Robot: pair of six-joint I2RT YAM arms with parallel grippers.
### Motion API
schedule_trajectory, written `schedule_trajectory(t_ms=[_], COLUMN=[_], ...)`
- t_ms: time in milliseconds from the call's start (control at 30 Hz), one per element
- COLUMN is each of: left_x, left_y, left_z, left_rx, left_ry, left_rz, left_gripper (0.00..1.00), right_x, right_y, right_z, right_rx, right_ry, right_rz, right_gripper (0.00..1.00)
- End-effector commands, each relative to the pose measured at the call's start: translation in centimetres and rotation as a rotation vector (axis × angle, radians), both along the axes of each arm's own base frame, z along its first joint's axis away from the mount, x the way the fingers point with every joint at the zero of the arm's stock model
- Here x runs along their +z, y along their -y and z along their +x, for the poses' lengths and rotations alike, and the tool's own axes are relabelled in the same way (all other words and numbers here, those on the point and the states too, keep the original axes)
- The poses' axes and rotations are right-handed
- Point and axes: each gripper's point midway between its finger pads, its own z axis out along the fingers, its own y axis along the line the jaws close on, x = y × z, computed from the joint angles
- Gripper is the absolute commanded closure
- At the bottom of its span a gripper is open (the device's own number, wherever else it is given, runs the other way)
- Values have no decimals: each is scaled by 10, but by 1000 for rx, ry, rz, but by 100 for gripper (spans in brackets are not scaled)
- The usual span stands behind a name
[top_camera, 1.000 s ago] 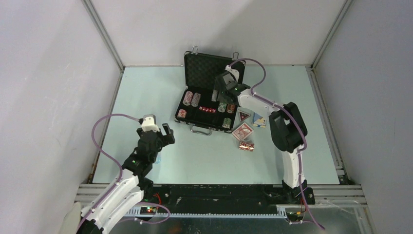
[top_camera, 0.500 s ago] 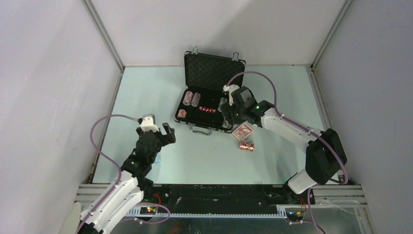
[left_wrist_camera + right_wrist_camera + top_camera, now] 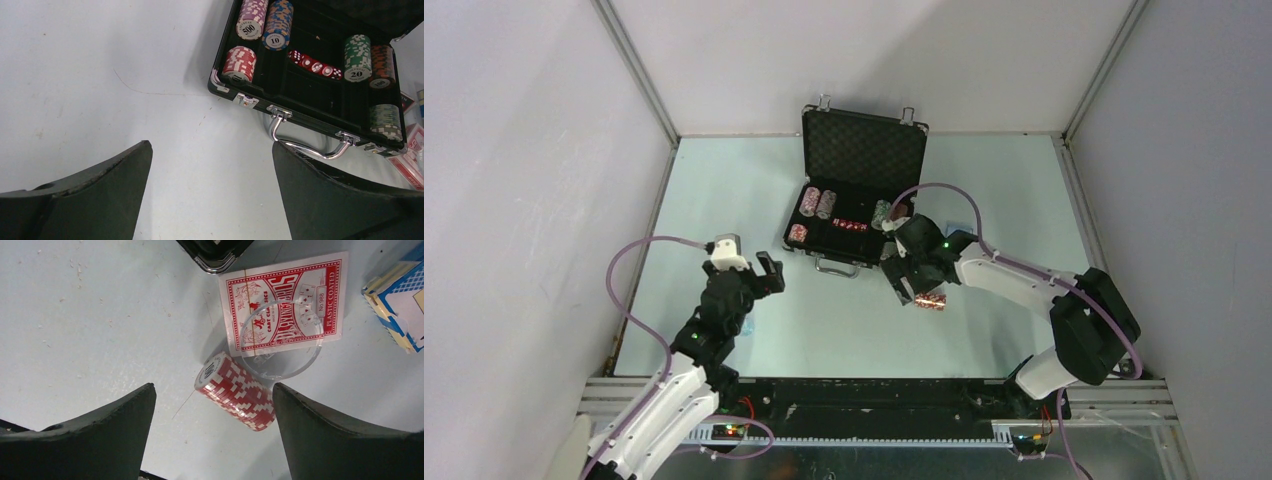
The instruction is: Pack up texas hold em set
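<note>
— How far along is the packing?
— Partway: six chip stacks (image 3: 265,25) and the dice (image 3: 315,64) sit in the open case (image 3: 864,150), upper middle of the overhead view
— What's left?
— A red chip stack (image 3: 236,391), red deck (image 3: 285,302) and blue deck (image 3: 395,310) lie loose, lower right of the case. The right claw (image 3: 212,389) hovers wide over that stack and the left claw (image 3: 212,150) is wide; both are empty

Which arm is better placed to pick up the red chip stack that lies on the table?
Right. The right claw, open, hangs directly above the red chip stack beside the red card deck. The left claw, also open, is far off, left of the briefcase.
</note>
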Motion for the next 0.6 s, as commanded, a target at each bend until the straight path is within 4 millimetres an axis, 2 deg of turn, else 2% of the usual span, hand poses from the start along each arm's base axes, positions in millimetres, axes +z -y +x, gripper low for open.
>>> schedule_trajectory(t_ms=[0, 333, 567], left_x=[9, 7, 6], left_y=[2, 3, 3], left_z=[2, 3, 3], left_rx=[-9, -13, -18], left_ry=[42, 30, 28], left_rz=[-4, 2, 3], left_gripper=[3, 3, 3], right_x=[2, -29, -38], right_y=[2, 10, 21], right_z=[-3, -12, -15], right_rx=[-16, -20, -38], right_ry=[19, -57, -58], right_rz=[-27, -124, -217], right_gripper=[12, 18, 28])
